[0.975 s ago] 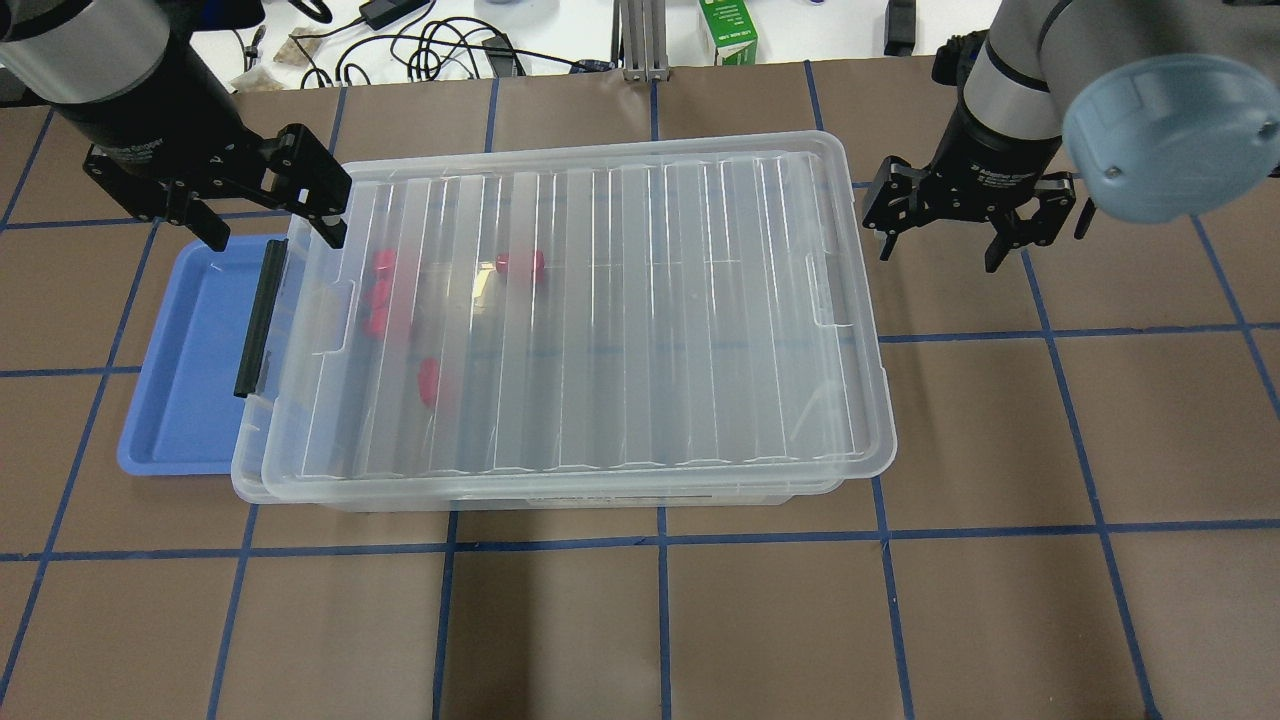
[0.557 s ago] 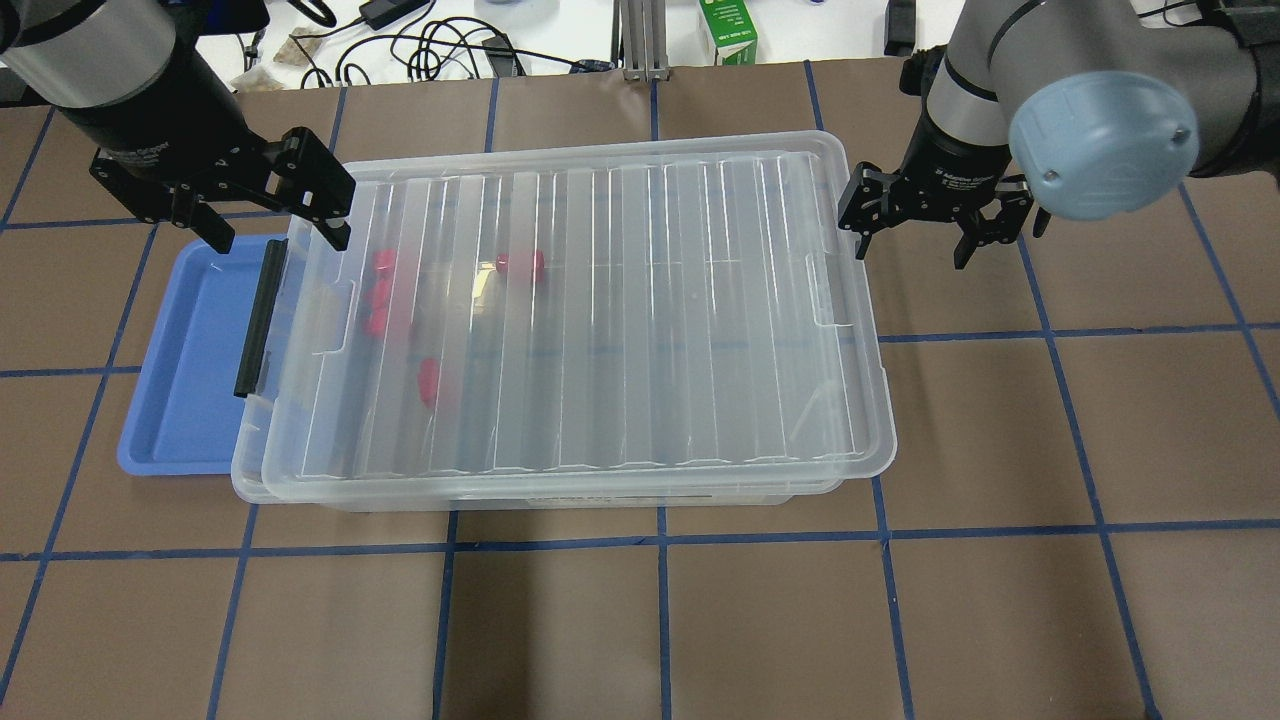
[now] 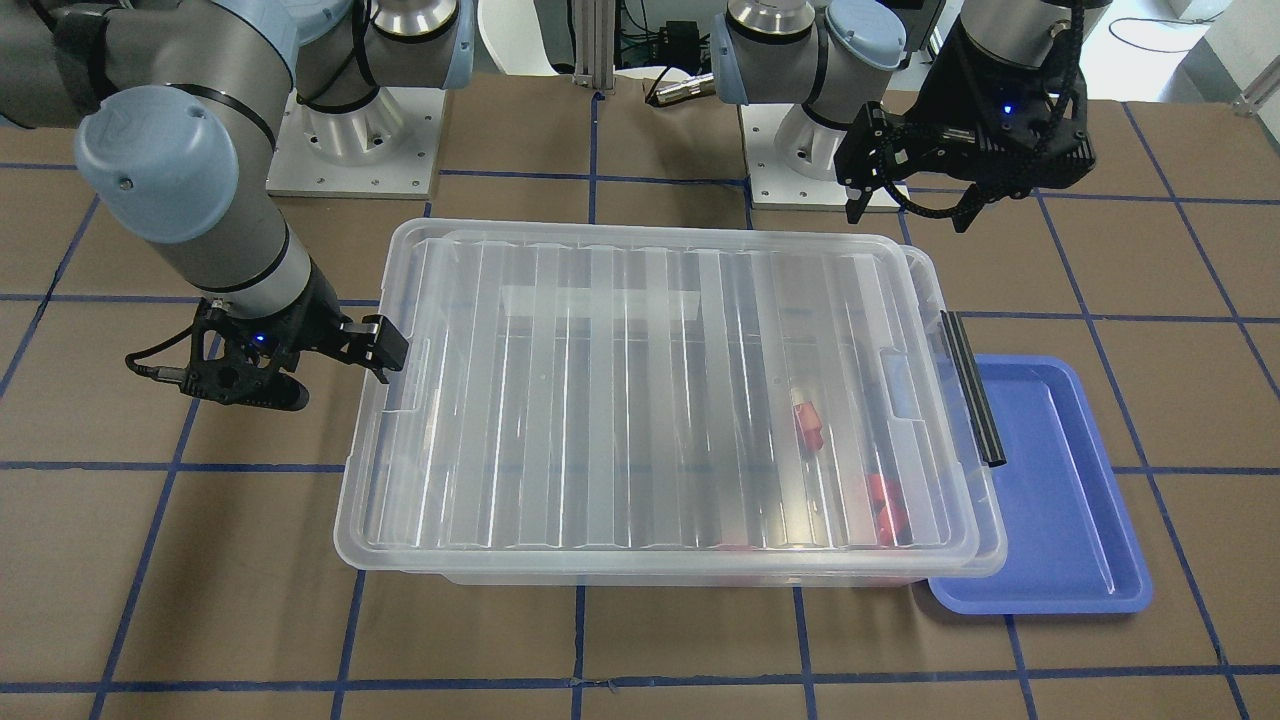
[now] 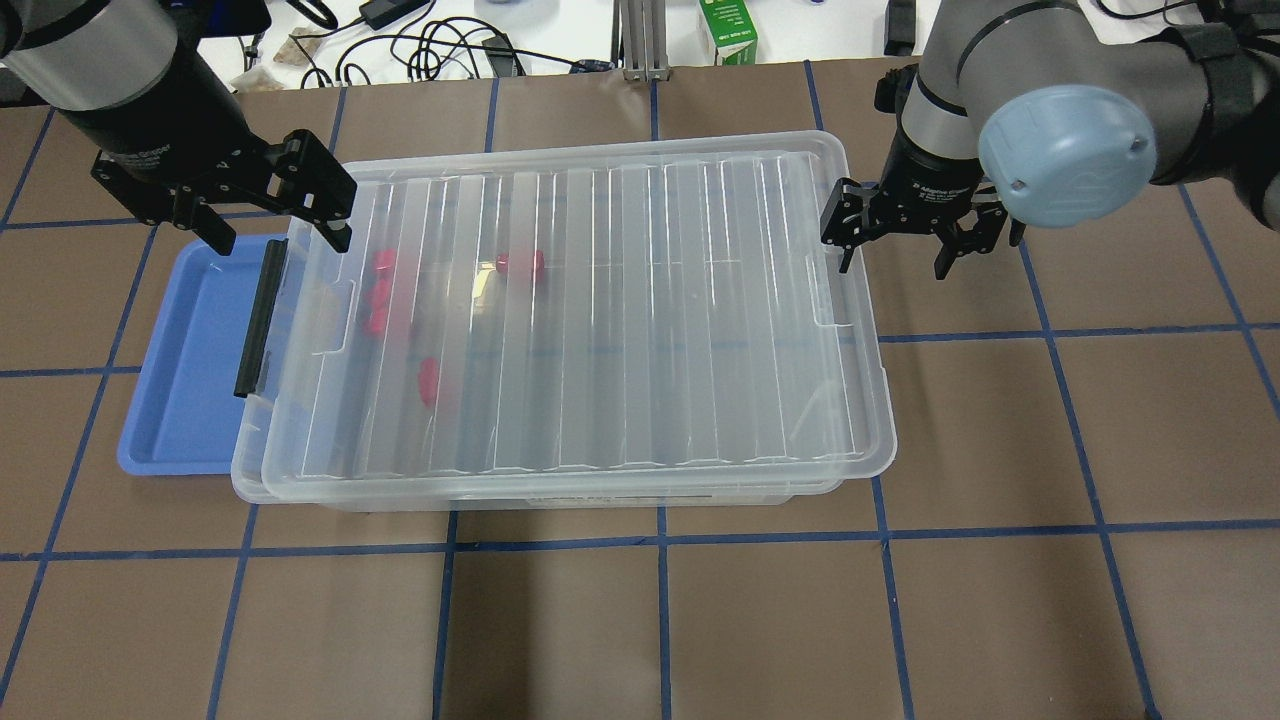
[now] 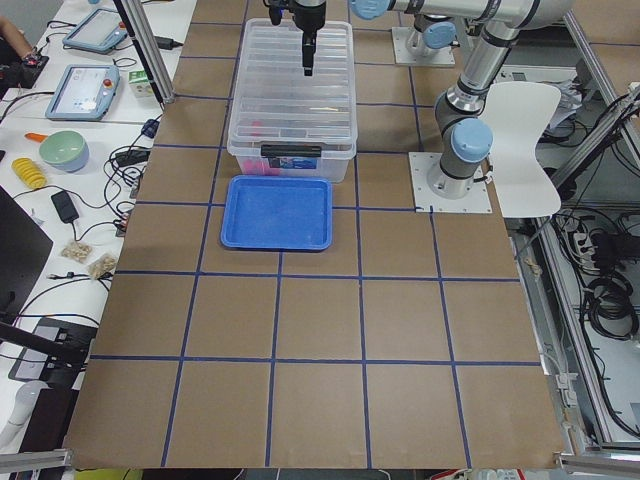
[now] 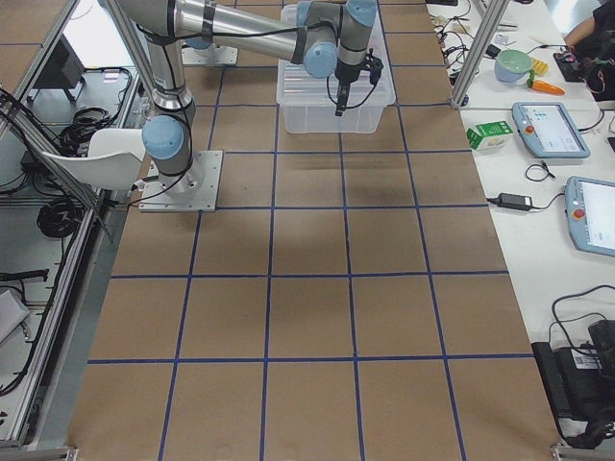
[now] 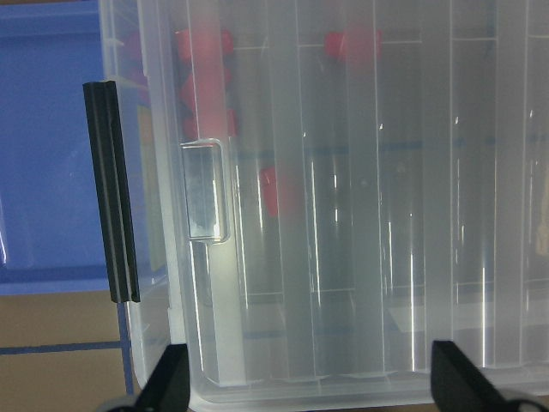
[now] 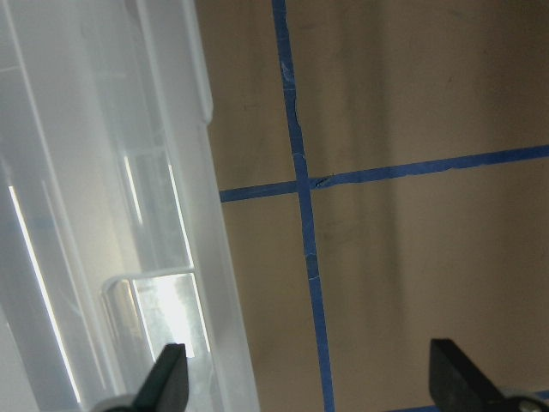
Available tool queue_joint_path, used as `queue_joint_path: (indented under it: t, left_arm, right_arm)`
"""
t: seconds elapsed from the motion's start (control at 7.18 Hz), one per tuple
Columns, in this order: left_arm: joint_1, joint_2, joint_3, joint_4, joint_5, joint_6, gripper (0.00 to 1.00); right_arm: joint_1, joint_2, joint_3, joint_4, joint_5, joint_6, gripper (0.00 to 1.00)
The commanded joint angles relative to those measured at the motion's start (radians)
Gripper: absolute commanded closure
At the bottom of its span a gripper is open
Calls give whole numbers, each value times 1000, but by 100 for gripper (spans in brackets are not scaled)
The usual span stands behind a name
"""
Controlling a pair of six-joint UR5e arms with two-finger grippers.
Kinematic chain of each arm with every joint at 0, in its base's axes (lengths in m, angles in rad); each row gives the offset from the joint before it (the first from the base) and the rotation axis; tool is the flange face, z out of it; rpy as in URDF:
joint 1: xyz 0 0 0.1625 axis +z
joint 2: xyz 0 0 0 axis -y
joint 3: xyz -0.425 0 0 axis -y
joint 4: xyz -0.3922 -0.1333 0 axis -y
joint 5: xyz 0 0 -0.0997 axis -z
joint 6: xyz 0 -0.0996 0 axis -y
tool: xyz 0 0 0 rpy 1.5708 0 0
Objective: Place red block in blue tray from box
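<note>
The box (image 4: 620, 330) is a clear bin with its ribbed lid on and a black strip (image 4: 260, 318) at its left end. Several red blocks lie inside: a cluster (image 4: 380, 292), one alone (image 4: 520, 264) and one alone (image 4: 428, 380), the last also in the front view (image 3: 806, 422). I cannot tell which one the task means. The blue tray (image 4: 185, 370) lies partly under the box's left end. My left gripper (image 4: 275, 228) is open above the box's far-left corner. My right gripper (image 4: 890, 255) is open and empty, one finger beside the box's right rim.
The brown table (image 4: 760, 620) carries a grid of blue tape. A green carton (image 4: 728, 32) and cables (image 4: 430, 45) lie beyond the far edge. Side benches hold tablets (image 6: 550, 127) and a bowl (image 5: 62, 150).
My right gripper has moved left, from just beside the box's right rim to over it. My left gripper has hardly moved. Both stay open.
</note>
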Motion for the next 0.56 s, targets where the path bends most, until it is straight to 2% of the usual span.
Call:
queue_joint_path:
  t: [0.0, 0.42]
  left_arm:
    - [0, 1, -1, 0, 1, 2, 0]
    - [0, 2, -1, 0, 1, 3, 0]
  right_arm:
    - [0, 14, 1, 0, 0, 1, 0]
    - [0, 20, 0, -4, 26, 0, 0]
